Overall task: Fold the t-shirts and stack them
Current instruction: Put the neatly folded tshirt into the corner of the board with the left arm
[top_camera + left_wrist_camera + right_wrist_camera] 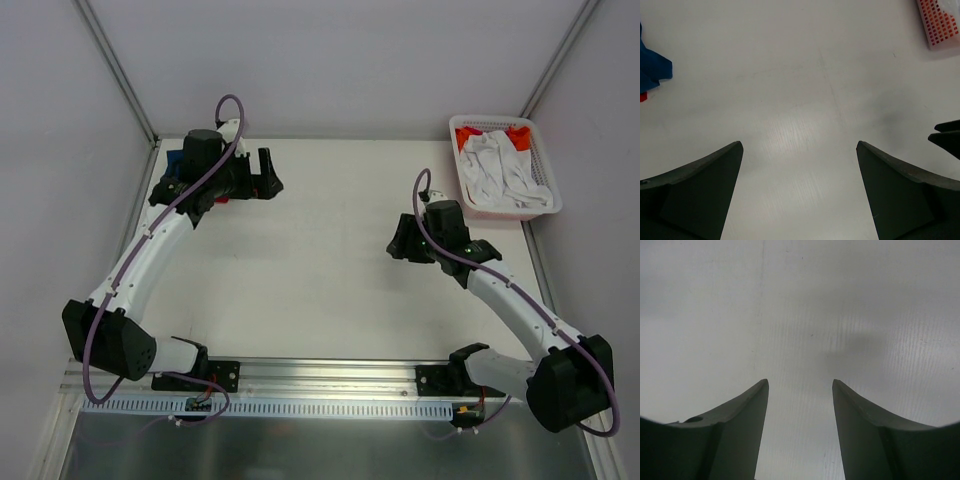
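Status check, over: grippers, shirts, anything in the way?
Left gripper open, empty. Right gripper open, empty, over bare table. Blue shirt at far-left corner, mostly hidden by left arm. Nothing blocking either arm.

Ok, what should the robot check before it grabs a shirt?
1. Open, empty left pincer: ok.
2. Open, empty right pincer: ok.
3. Spotted the blue t-shirt: ok, though it is mostly hidden under the left arm.
4. Spotted the red t-shirt: cannot tell, only a red sliver shows beside the blue.
5. Bare table middle for folding: ok.
6. Out-of-the-way plastic basket: ok.
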Robot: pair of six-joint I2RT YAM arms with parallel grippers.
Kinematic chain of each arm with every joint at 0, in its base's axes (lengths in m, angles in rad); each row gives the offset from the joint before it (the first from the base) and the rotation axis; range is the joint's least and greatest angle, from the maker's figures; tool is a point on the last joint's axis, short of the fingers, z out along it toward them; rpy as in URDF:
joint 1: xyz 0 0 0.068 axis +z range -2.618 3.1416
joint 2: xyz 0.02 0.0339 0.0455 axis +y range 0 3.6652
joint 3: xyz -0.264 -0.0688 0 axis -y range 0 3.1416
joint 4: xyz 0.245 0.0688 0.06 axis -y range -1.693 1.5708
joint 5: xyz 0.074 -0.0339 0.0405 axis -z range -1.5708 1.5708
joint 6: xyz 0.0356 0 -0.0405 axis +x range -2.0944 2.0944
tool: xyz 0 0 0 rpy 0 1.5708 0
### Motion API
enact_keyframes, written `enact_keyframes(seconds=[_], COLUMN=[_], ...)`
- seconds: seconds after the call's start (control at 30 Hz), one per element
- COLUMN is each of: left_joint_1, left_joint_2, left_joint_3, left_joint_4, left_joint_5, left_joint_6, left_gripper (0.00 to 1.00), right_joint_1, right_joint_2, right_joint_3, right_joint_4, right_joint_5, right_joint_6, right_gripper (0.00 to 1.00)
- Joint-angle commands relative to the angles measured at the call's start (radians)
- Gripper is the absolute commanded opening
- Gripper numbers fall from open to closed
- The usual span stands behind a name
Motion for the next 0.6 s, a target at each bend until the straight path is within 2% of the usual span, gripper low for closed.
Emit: enact_keyframes(seconds=[0.0,0.23,0.57], left_joint_1=[-0.034,-0.132,-0.168], left_joint_2=[-0.046,-0.075,-0.086], left_joint_3=[-0.035,-0.107,-0.150], left_joint_4=[0.048,0.085,0.101], left_joint_5=[0.046,0.021,0.003], left_joint_6=[-0.026,-0.036,-0.042], left_gripper=[0.99,0.99,0.99], right_joint_1=[0.004,0.019,0.047], right_joint_2=[-0.031,-0.019,0.003], right_joint_3=[0.049,0.062,0.081], right_joint_4=[-0.031,-0.040,-0.048], right_joint_5=[0.037,0.057,0.090], right_joint_6=[0.004,0.015,0.023], right_gripper=[0.57,0.57,0.57])
